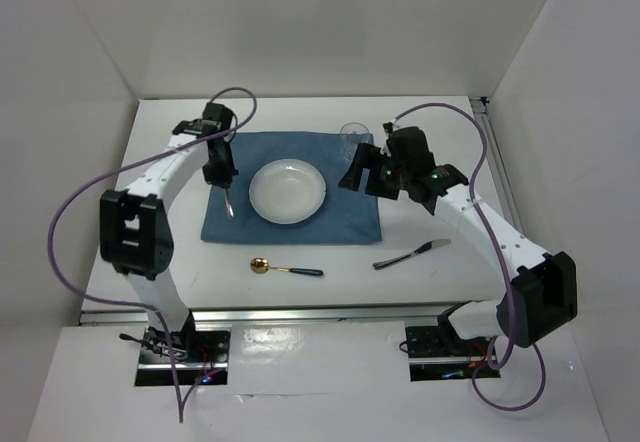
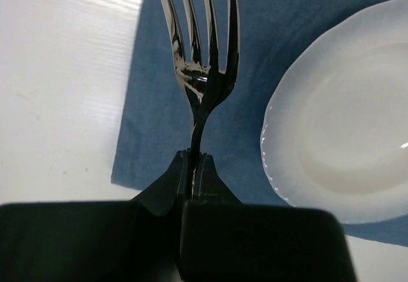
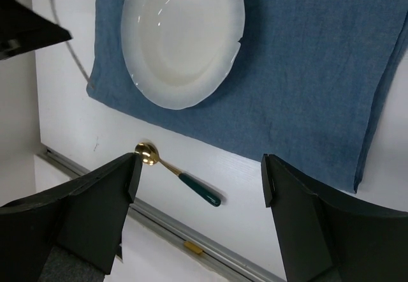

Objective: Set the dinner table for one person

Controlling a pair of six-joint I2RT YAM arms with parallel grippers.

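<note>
Left wrist view shows the left gripper (image 2: 196,162) clamped on a fork (image 2: 203,71), its tines over the blue mat (image 2: 274,33) beside the white plate (image 2: 344,116). The right gripper (image 3: 201,167) hangs above the mat with fingers spread. The dinner table (image 1: 340,287) lies beneath everything and bears a spoon (image 1: 285,267) and a knife (image 1: 412,254).

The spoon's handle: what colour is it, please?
The spoon handle is dark green, clearest in the right wrist view.
</note>
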